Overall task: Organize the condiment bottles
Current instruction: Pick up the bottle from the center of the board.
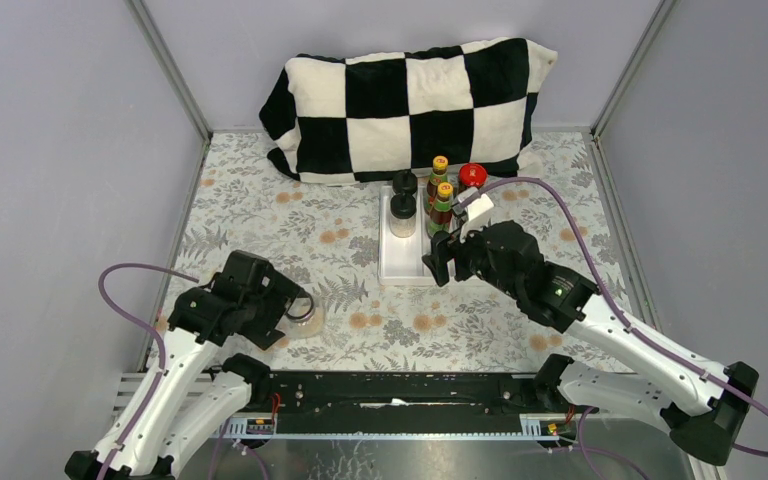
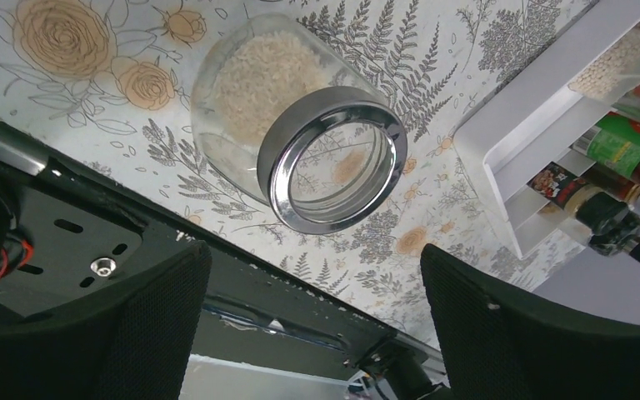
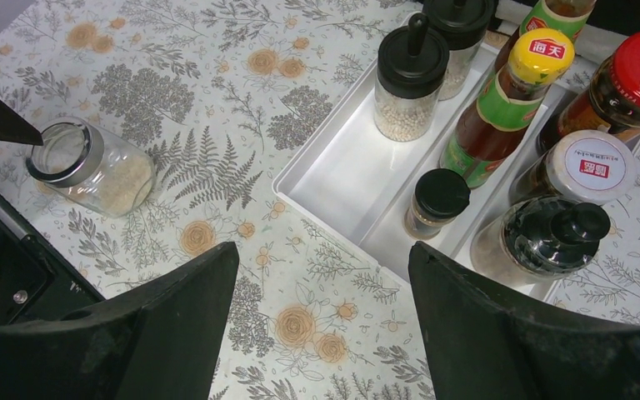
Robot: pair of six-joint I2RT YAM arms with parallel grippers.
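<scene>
Closest to the lens are the black fingers of the left end effector (image 2: 312, 258), spread wide with nothing between them. Just beyond their tips lies the squat glass jar (image 2: 300, 125), which looks tipped on its side, its steel-rimmed mouth toward the wrist camera and pale grains settled in its body. From above I see this jar (image 1: 303, 315) alone on the near left of the floral counter (image 1: 290, 220), well apart from the white tray (image 1: 395, 265).

My right end effector (image 3: 321, 258) hangs over the tray's near end, jaws also wide and holding nothing. The other bottles stand upright in the tray: a black-capped jar of white grains (image 3: 412, 75) at far left, with another behind it; two yellow-capped sauce bottles (image 3: 508, 100); a red-lidded jar (image 3: 633, 83) at far right; a white-lidded jar (image 3: 587, 167); a small black-capped spice jar (image 3: 437, 204); and a black-topped jar (image 3: 550, 237) nearest the fingers. A checkered pillow (image 1: 410, 100) lies along the far edge.
</scene>
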